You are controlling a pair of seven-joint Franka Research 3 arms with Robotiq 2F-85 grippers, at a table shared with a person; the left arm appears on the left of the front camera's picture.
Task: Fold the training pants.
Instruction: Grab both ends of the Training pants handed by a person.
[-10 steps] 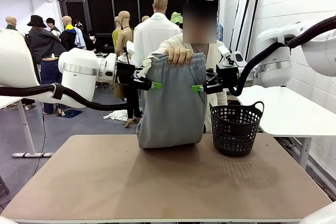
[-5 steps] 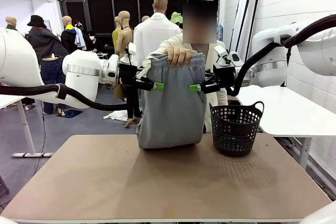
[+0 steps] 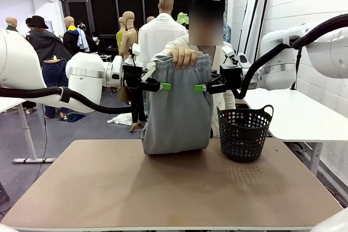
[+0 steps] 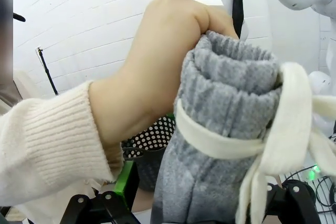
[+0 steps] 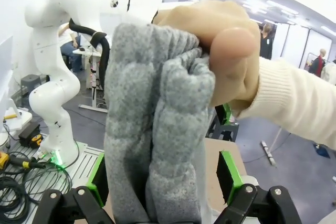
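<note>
Above the far edge of the surface (image 3: 163, 188), the training pants (image 3: 176, 107) hang bunched from the person's hand (image 3: 185, 57), which grips the waistband. Their lower end rests on the surface. Your left jaws and right jaws stand apart on either side of the cloth just below that hand, clamped on nothing.

The person's fingers (image 5: 231, 51) sit close above the green pads (image 5: 228, 174), so a high close could pinch them. The waistband is gathered in thick folds, so you may catch only an outer layer and the rest would sag when the hand lets go. The white drawstring (image 4: 283, 129) dangles loose by the left jaws and could snag.

The black basket (image 3: 244, 131) stands just beside the pants on the right, a likely knock for the right arm as it lowers. The near half of the surface lies bare, so lay the pants toward you and keep their legs off the side edges.
</note>
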